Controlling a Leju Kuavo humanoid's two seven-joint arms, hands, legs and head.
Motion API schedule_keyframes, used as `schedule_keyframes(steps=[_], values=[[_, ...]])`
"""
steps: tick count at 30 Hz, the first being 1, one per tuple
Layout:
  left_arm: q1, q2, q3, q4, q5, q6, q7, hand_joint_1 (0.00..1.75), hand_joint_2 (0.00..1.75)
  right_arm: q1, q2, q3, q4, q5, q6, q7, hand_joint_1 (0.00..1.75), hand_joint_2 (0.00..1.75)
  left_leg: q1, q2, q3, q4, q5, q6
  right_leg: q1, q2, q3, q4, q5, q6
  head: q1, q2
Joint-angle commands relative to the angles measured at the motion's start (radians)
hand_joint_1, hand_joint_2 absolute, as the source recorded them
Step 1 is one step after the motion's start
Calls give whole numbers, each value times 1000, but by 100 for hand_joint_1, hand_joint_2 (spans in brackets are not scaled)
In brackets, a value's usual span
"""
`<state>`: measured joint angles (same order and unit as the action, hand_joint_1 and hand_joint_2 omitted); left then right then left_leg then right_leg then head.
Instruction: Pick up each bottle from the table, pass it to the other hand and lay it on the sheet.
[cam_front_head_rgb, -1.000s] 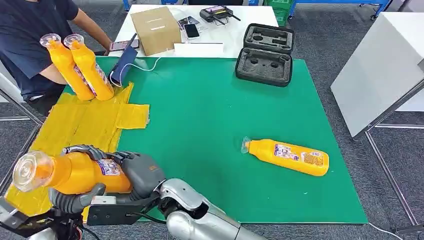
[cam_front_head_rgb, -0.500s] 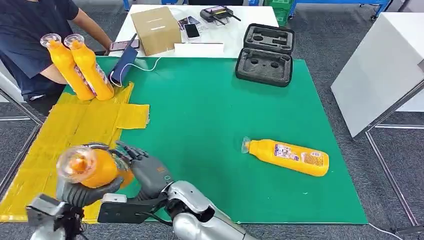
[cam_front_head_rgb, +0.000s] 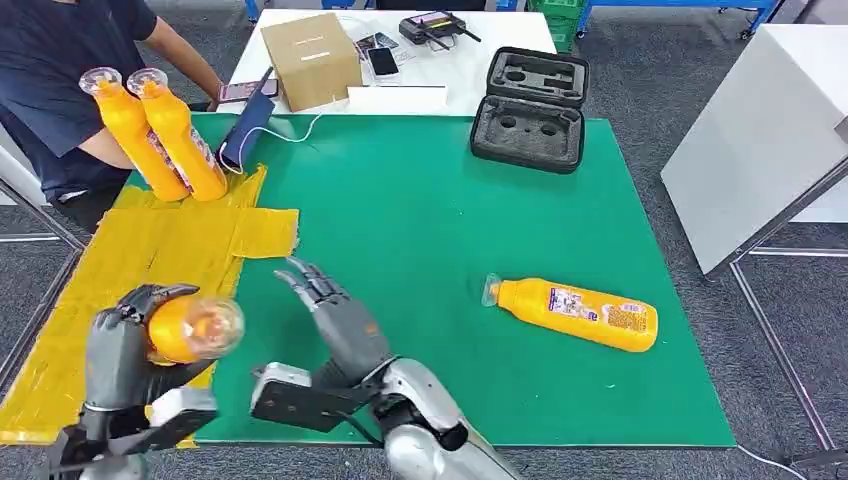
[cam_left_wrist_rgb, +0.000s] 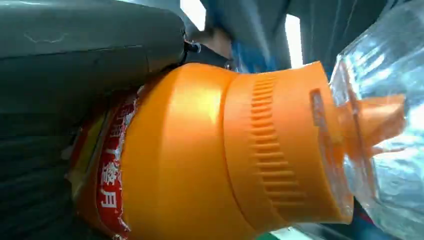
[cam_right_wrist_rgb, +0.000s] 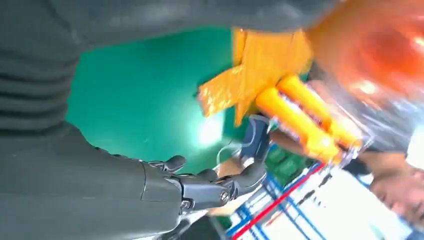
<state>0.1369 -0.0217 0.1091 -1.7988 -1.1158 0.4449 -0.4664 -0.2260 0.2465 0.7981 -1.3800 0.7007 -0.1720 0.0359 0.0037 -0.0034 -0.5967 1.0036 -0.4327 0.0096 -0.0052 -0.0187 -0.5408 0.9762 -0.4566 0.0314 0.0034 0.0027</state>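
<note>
Close-up, red label (cam_left_wrist_rgb: 107, 185) under fingers (cam_left_wrist_rgb: 75, 55)

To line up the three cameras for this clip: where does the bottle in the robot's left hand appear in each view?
Head view: bottle low on the left, gripped by the left hand, clear cap toward the camera.
Left wrist view: bottle close up, orange body and clear cap.
Right wrist view: a blurred orange shape, probably this bottle.
Shared landmark: the yellow sheet, also in the right wrist view.
</note>
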Motion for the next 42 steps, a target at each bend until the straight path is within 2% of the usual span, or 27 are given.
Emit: schedule_keyframes(steps=[1,2,3,5,6,7,9,11,12,17,18,19,23,24,25,26,28,29,31,33,34,36,37,38,39,40,42], values=[[12,145,-126,421,-455,253,256,175,175,132,-231,-75,-264,13,-7,-28,0,175,-1,-5,8,-6,1,0,-1,-3,9,-6,-1,0,0,0],[-9,216,-219,468,-455,253,354,175,175,147,-248,-83,-284,14,-8,-35,0,175,-2,-5,6,-5,1,0,-2,-4,7,-4,-1,0,-1,0],[-78,347,-435,554,-455,253,578,175,175,167,-265,-91,-307,16,-10,-44,0,175,-1,-6,4,-3,1,0,-1,-5,5,-3,-1,0,0,0],[-153,368,-585,675,-455,253,690,175,175,184,-282,-102,-330,11,-13,-57,0,175,-2,-14,3,-4,3,0,-2,-13,6,-3,-2,0,1,0],[-183,358,-613,740,-455,253,704,175,175,186,-288,-98,-338,12,-9,-60,0,175,-1,-13,4,-3,3,0,-2,-12,4,-3,-2,0,0,0],[-193,344,-611,775,-455,253,688,175,175,186,-289,-97,-341,9,-9,-62,0,175,-2,-9,3,-3,3,0,-3,-8,-7,-2,-1,0,0,0],[-207,332,-604,813,-455,253,673,175,175,179,-288,-93,-339,7,-5,-63,0,175,-2,-5,3,-3,2,-1,-3,-5,-7,-2,0,-1,-1,0],[-230,298,-580,888,-455,253,620,175,175,165,-280,-87,-330,3,-2,-61,0,175,-1,-2,2,-3,1,0,-2,-1,3,-2,0,0,-1,0],[-236,302,-618,909,-455,246,638,175,175,158,-277,-83,-325,1,-1,-61,0,175,-1,-2,3,-3,1,0,-2,-1,4,-2,0,0,-1,0],[-288,285,-645,1061,-455,252,616,173,175,144,-272,-75,-314,-8,5,-58,0,175,-3,-4,7,-3,1,-1,-3,-2,8,-1,0,0,-1,0],[-306,288,-667,1088,-455,253,634,0,175,142,-269,-73,-311,-8,6,-57,0,175,-3,-2,9,-3,1,-1,-3,0,10,-2,1,-1,-1,0],[-306,269,-627,1107,-455,246,615,0,175,142,-267,-72,-310,-8,6,-56,0,175,-3,-3,9,-4,2,-1,-3,-1,11,-2,2,0,-1,0],[-308,273,-601,1109,-455,243,588,0,175,142,-265,-71,-308,-8,6,-55,0,175,-3,-4,16,-3,2,-2,-3,-2,14,-1,0,-2,0,0],[-305,273,-590,1105,-455,244,576,0,0,143,-265,-72,-308,-8,6,-55,0,175,-2,-6,19,-3,-2,-4,-3,-3,13,-1,-4,-2,0,0],[-302,278,-584,1094,-455,251,575,0,0,145,-265,-73,-308,-8,5,-55,0,175,-3,-8,23,-3,-7,-4,-3,-5,16,0,-7,-2,0,0],[-302,278,-584,1094,-455,251,575,0,0,145,-265,-73,-308,-8,5,-55,0,175,-2,-5,19,-4,-4,-4,-2,-1,11,-1,-4,-2,-1,0],[-302,278,-581,1088,-455,250,574,0,0,146,-266,-73,-308,-8,5,-55,0,175,-2,-7,20,-3,-4,-4,-2,-4,12,0,-4,-3,-1,0],[-299,280,-579,1080,-455,248,572,0,0,146,-265,-74,-308,-7,5,-55,0,175,-2,-10,25,-3,-6,-3,-2,-7,18,1,-7,-3,-1,0],[-296,283,-578,1069,-455,247,576,0,0,147,-266,-75,-308,-7,5,-55,0,175,-2,-6,17,-5,-1,-4,-2,-3,9,-1,-3,-4,-1,0],[-291,283,-565,1057,-455,247,569,0,0,148,-266,-76,-308,-7,5,-55,0,175,-2,-14,31,-2,-4,-6,-3,-10,25,3,-9,-5,-1,0],[-285,286,-557,1041,-455,246,566,0,0,149,-266,-78,-308,-5,5,-53,0,175,-2,-12,26,-3,-2,-5,-2,-8,19,3,-7,-5,0,0],[-285,286,-557,1041,-455,246,566,0,0,149,-266,-78,-308,-5,5,-53,0,175,-2,-14,35,-3,-4,-4,-3,-12,29,3,-10,-4,-1,0],[-279,287,-545,1028,-455,242,557,0,0,149,-267,-79,-308,-3,6,-53,0,175,-2,-11,29,-4,-2,-4,-3,-8,23,2,-7,-4,-1,0],[-272,291,-537,1013,-455,251,549,0,0,151,-268,-81,-309,-3,5,-53,0,175,-2,-12,34,-4,-3,-4,-3,-10,27,1,-9,-3,-1,0],[-264,286,-519,1004,-455,252,542,0,0,154,-271,-85,-312,-4,4,-54,0,175,-2,-13,37,-4,-5,-4,-3,-11,30,2,-10,-3,-1,0],[-243,276,-465,970,-455,253,506,0,0,163,-274,-96,-319,0,0,-54,0,175,-3,-9,31,-5,-3,-4,-3,-7,24,1,-7,-3,-1,0],[-222,263,-398,926,-429,243,445,0,0,180,-281,-109,-332,6,-3,-55,0,175,-3,-11,38,-6,-5,-3,-3,-9,31,0,-10,-3,-1,0]])
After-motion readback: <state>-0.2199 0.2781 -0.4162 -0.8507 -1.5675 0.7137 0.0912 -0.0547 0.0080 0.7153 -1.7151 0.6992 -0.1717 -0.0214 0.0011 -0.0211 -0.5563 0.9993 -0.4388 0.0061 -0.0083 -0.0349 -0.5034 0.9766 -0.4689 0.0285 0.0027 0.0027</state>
